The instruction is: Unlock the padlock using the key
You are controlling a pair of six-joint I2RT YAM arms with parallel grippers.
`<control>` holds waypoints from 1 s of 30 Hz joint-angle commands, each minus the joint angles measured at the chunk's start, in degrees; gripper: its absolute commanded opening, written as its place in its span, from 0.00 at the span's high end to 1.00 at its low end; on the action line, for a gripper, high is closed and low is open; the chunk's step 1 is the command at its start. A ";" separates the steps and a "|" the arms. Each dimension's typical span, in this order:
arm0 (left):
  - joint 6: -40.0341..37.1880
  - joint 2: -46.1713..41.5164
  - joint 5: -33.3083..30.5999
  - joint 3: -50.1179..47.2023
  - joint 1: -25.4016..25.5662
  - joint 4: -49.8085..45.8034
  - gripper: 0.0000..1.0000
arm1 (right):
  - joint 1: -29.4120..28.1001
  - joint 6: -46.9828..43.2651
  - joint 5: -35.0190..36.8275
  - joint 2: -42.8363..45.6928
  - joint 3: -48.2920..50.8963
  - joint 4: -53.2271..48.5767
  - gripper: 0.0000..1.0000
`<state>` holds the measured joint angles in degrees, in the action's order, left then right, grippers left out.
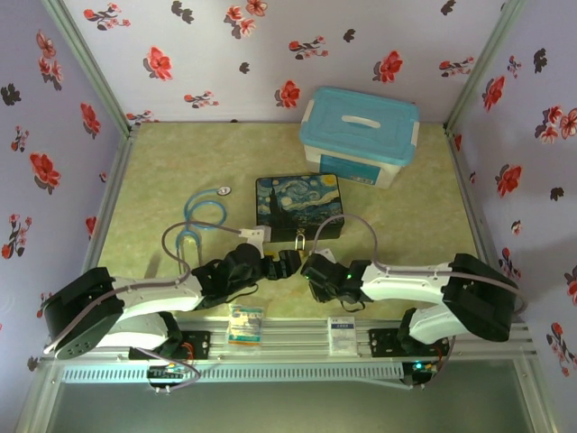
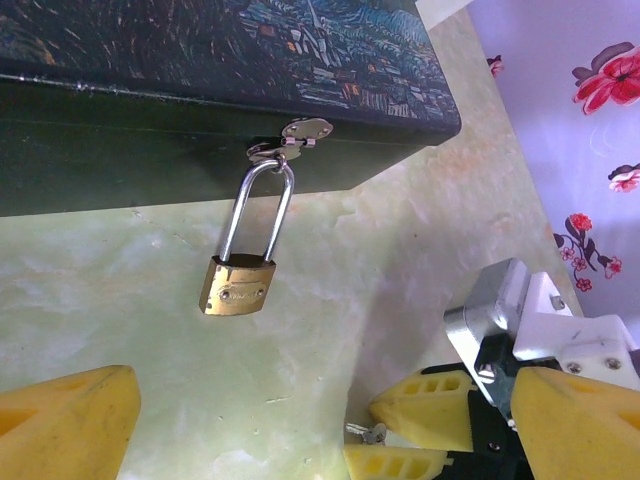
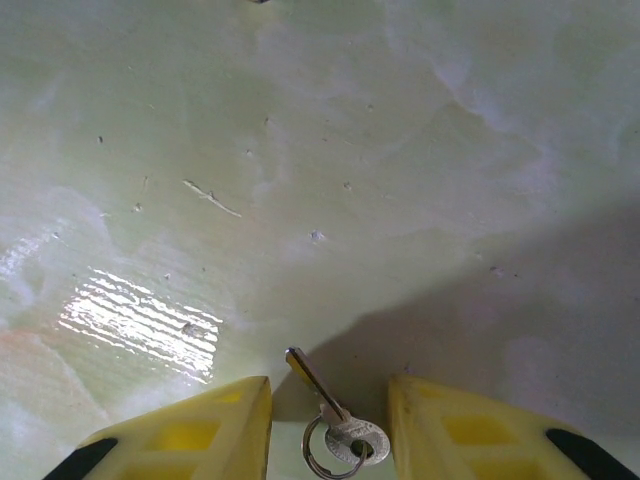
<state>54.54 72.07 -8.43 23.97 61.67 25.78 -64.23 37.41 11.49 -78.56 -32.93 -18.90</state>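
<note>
Task barely begun: the padlock point(image 2: 237, 287) is hooked through the hasp of the starry-print box point(image 2: 200, 60), its long silver shackle closed into a small brass body. The key point(image 3: 332, 422), on a small ring, lies on the desk point(image 3: 300, 150) between the right gripper's point(image 3: 328, 395) closing jaws, apparently ungrasped. The left gripper's point(image 1: 285, 264) jaws stand wide and empty, facing the padlock.

Left arm point(image 1: 153, 293) and right arm point(image 1: 410, 280) reach inward, low; left jaws spread apart, right jaws closing.
</note>
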 commanded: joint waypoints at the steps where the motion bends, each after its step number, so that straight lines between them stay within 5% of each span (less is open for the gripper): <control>1: -0.26 0.33 -0.98 1.09 0.54 2.04 0.04 | -1.63 3.04 -2.36 -2.54 1.83 -1.90 0.65; 9: 0.39 0.69 -1.09 0.57 0.55 2.60 0.04 | -3.10 5.04 -1.97 -0.89 3.62 -2.03 0.71; 17: 1.87 2.53 -1.06 -0.15 0.56 4.92 0.05 | -3.59 6.17 -2.33 0.60 5.49 1.00 0.86; 30: 4.34 12.30 -1.68 -0.98 2.26 15.41 0.28 | 3.27 4.11 -6.33 11.62 12.29 10.69 0.97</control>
<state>57.58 83.20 -8.64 23.79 63.40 34.94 -62.43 42.13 8.95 -67.96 -22.31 -7.09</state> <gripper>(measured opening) 0.725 0.114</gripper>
